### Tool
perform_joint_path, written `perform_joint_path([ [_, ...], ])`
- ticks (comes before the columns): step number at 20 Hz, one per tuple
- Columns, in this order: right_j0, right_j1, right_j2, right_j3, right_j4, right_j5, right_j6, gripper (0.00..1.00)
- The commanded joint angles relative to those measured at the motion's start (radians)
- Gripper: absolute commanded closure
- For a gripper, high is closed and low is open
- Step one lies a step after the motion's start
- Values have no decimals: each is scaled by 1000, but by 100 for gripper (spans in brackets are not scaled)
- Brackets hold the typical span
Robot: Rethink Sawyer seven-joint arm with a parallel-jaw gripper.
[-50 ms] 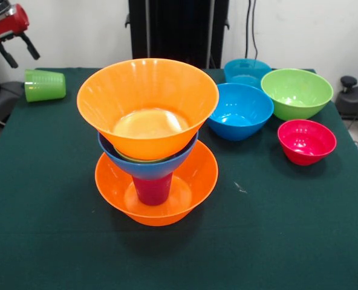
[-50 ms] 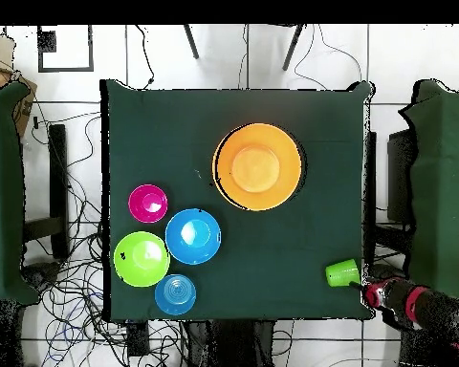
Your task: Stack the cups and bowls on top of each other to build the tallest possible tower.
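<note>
Orange-topped tower (image 1: 147, 142) stands built; gripper (image 1: 19, 49), jaws wide and empty, hovers beside the tipped green cup (image 1: 45, 84), judged the next pickup, needing righting.

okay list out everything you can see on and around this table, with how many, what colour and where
tower: one, table middle; orange bowl at the base, purple cup standing in it, blue bowl above, a green rim just showing inside it, orange bowl on top
loose blue bowl: one, beside the tower
teal bowl: one, smaller, behind the blue one
green bowl: one, lime, by the table edge
pink bowl: one, small, red-pink, in front of the green bowl
green cup: one, light green, on its side at a table corner
table: one, dark green cloth
gripper: one, red and black, open, by the green cup
</note>
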Motion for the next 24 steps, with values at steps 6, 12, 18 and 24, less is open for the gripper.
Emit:
perform_joint_path([
  [6, 76, 83, -42, -110, -80, -27, -255, 0],
  [12, 69, 107, -44, -123, -90, -30, -272, 0],
  [18, 71, 117, -43, -133, -93, -27, -276, 0],
  [24, 70, 114, -43, -116, -98, -43, -255, 0],
])
